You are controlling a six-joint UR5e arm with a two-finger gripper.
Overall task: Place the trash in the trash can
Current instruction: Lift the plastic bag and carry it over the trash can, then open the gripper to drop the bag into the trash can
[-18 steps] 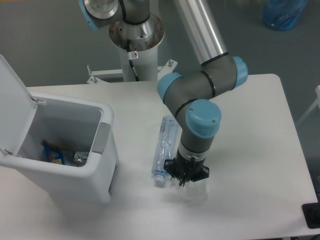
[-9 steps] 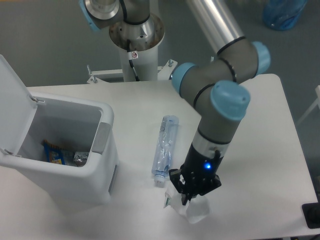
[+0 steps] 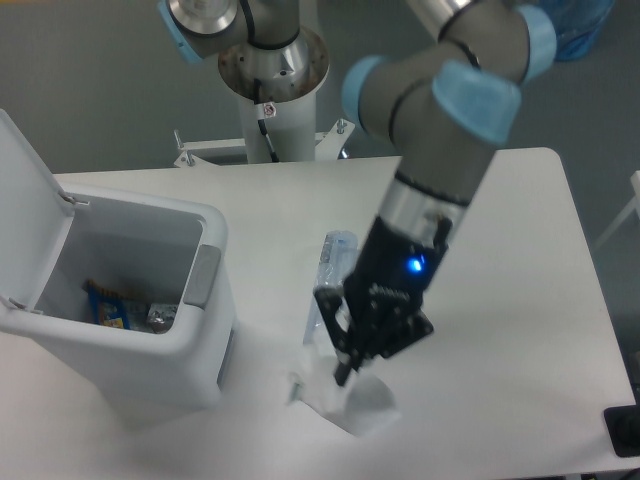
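My gripper (image 3: 341,376) is shut on the crumpled clear plastic wrapper (image 3: 350,404) and holds it raised above the table's front middle. The crushed clear plastic bottle (image 3: 337,250) lies on the table behind the gripper; its lower end and cap are mostly hidden by the gripper's jaws and the held wrapper. The white trash can (image 3: 130,370) stands at the left, to the left of the gripper, with its flip lid (image 3: 25,210) open and upright. The grey panel (image 3: 203,277) faces the bottle.
Inside the can lie a blue packet (image 3: 108,308) and a silvery scrap (image 3: 160,316). The robot's base post (image 3: 272,80) stands behind the table. A blue bag (image 3: 568,25) is on the floor at the far right. A black object (image 3: 624,430) sits at the front right corner.
The gripper closed on the wrapper, rose from the table and shifted left toward the can, carrying the wrapper. The bottle has stayed in place.
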